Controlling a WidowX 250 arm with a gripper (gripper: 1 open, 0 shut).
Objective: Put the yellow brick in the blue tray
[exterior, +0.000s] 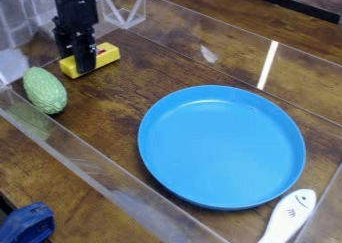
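The yellow brick (104, 54) lies on the wooden table at the upper left. My black gripper (82, 65) points straight down over its left half, one finger on either side, shut on the brick. The fingers hide the brick's left-middle part. The blue tray (221, 147), round and with nothing in it, sits well apart at the lower right.
A green oval vegetable (44, 89) lies just below and left of the brick. Clear acrylic walls (80, 157) fence the work area. A white object (289, 219) lies inside the wall at the bottom right, and a blue thing (24, 225) sits in the bottom left corner.
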